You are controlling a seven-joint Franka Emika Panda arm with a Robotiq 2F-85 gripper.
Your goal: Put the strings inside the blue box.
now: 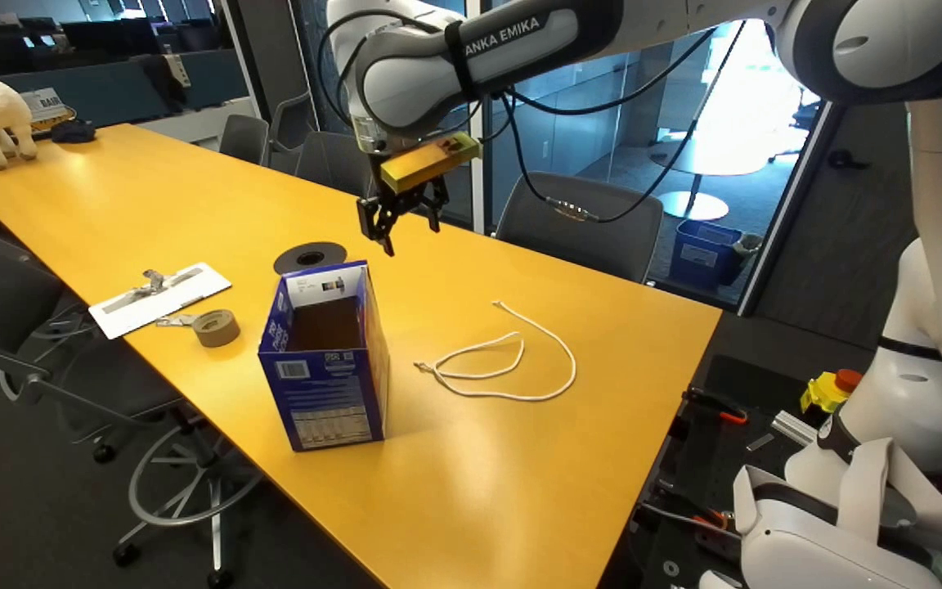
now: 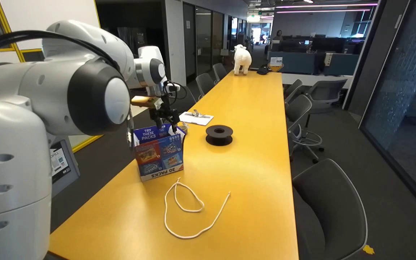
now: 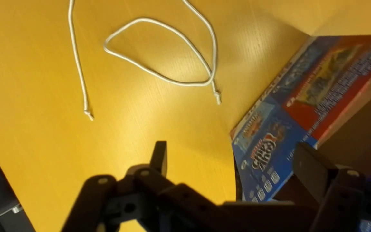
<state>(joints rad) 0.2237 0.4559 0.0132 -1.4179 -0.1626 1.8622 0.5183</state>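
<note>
In the wrist view the white cord (image 3: 185,84) lies loose on the bench (image 3: 130,135), to the left of the jaws and ahead of them, not yet boxed. The jaws stand wide apart, gripping nothing, above the bench; to reach the cord they would likely need to travel back toward the robot's base (image 1: 917,397) and then down. At the right stands the blue 30-pack snack carton (image 3: 285,125), upright with its top uncovered; the jaws seem nearer to it than to the cord.

Taken left to right, the cord begins with a fairly straight strand ending in a small knot; it runs roughly across the line on which the jaws would close, so I judge it could be pinched there with little turning. Next comes a slim loop, its long axis slanting down to the right, closed where the cord crosses itself. Just past that crossing is the other knotted tip, near the carton but apart from it. The cord looks thin, smooth and limp.
</note>
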